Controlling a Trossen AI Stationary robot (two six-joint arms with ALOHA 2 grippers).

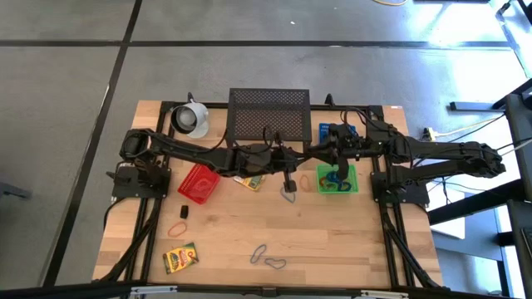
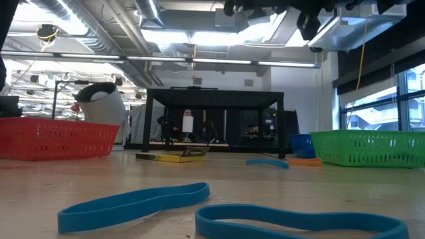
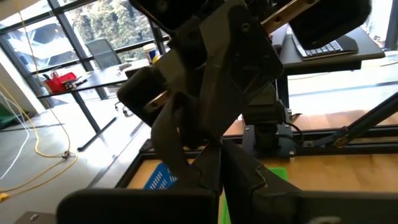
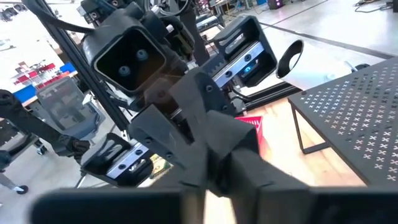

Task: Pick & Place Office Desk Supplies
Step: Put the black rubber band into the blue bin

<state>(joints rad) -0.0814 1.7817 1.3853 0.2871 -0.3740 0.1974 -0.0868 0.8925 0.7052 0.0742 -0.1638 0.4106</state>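
Much is being hidden where the two arms are meeting above the middle of the table. The left gripper [image 1: 312, 158] and the right gripper [image 1: 334, 156] are being crowded together beside the green basket [image 1: 352, 183], and the left pair of fingers is pressed together, but whether the right pair is spread or pressed together cannot be told; each wrist view is being filled by the other arm's dark wrist.

The wooden table [image 1: 349, 241] is being seen on a grey floor. In the low view a room with ceiling ducts and windows is being shown beyond it.

The supplies are being left scattered: a grey loop [image 1: 288, 195], an orange loop [image 1: 177, 228], a black block [image 1: 184, 213], a crayon box [image 1: 179, 257] and blue loops [image 2: 136, 204] near the front edge. Loops are also lying inside the green basket.

A red basket [image 1: 199, 183], a blue basket [image 1: 326, 130], a black mesh shelf [image 1: 268, 112] and a tipped white mug [image 1: 192, 120] are being seen around the arms.
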